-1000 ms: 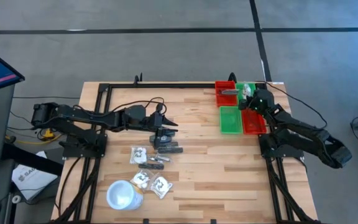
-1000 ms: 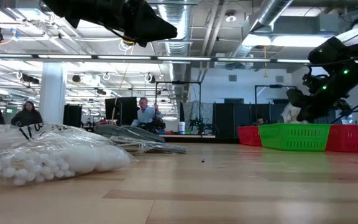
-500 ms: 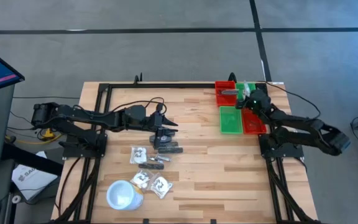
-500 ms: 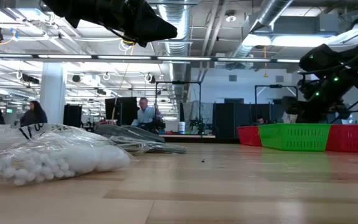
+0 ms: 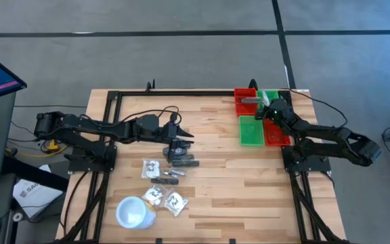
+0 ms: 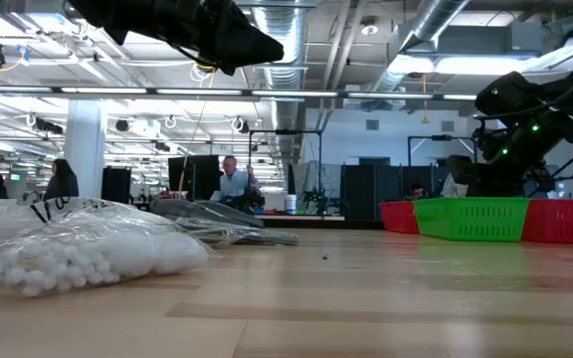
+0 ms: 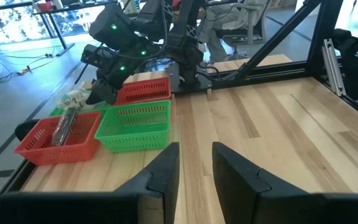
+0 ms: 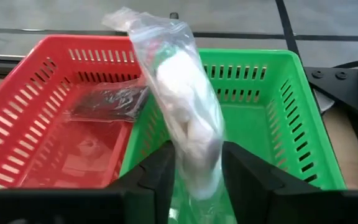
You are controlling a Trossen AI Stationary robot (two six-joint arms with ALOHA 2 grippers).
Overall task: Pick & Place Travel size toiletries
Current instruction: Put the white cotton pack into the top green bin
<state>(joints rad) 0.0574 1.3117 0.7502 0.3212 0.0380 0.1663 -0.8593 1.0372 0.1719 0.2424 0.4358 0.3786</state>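
Plastic baskets with slotted walls sit at the table's far right corner, where the right gripper [image 8: 194,171] hangs over the green basket [image 8: 272,106]. A clear crinkled sachet [image 8: 182,118] of white lumps stands between its parted fingers; whether they still pinch it, I cannot tell. A dark wrapped tube [image 8: 107,99] lies in the red basket [image 8: 36,118]. The left gripper [image 5: 176,148], fingers narrowly apart and empty, hovers over the remaining sachets and tubes [image 5: 164,179] mid-table.

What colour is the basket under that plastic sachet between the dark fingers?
Green; the basket lies below the sachet of white contents, clearest in the right wrist view.
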